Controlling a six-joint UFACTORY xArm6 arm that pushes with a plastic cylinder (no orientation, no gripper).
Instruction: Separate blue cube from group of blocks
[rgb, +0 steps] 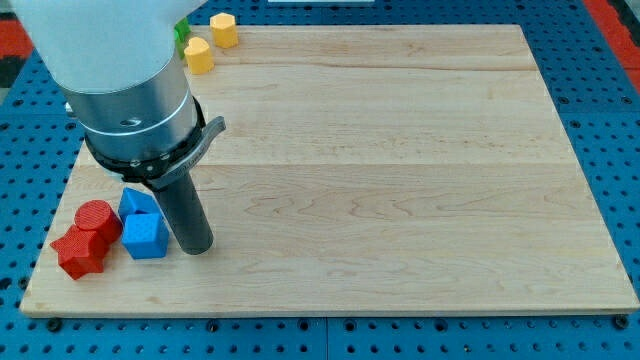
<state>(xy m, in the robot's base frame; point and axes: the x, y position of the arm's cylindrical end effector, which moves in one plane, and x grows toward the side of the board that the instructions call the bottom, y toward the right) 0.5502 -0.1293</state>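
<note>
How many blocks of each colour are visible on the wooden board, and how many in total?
Blue: 2, the blue cube and a partly hidden blue block.
Red: 2, a red cylinder-like block and a red star-like block.
Yellow: 2, and.
Green: 2, partly hidden.
Total: 8.

A pale wooden board (400, 180) lies on a blue pegboard table (610, 120). Near the board's upper left corner sit two yellow blocks (199, 55) (223, 30), close together, with two green blocks (182, 31) half hidden just left.
</note>
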